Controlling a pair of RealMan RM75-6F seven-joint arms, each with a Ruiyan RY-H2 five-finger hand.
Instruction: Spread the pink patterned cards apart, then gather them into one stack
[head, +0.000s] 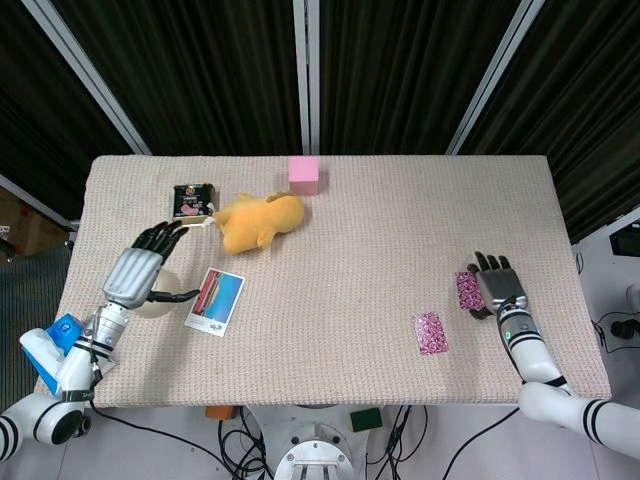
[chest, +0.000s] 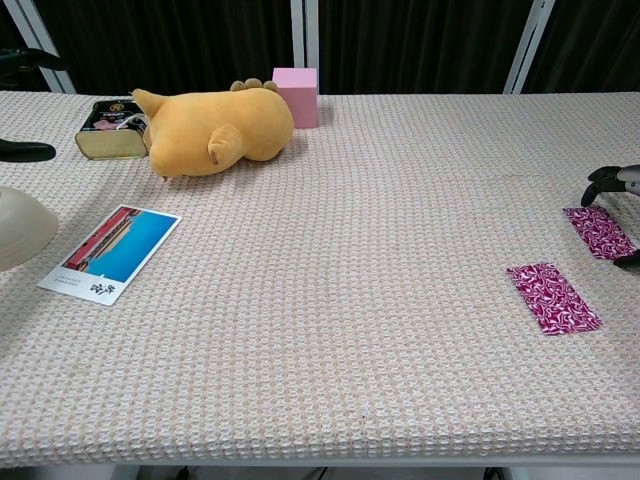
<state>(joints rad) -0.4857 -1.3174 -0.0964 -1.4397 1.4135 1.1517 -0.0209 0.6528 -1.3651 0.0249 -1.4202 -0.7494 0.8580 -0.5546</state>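
Currently: two pink patterned cards lying apart, gathering step pending.
Far card (head: 469, 290) lies at right of frame, beside the right hand (head: 500, 290), fingers spread, holding nothing; near card (head: 431, 333) lies lower left of it on the counter (head: 350, 250). Left hand (head: 135, 270) open, idle. Next move likely picks up the far card with the right hand.
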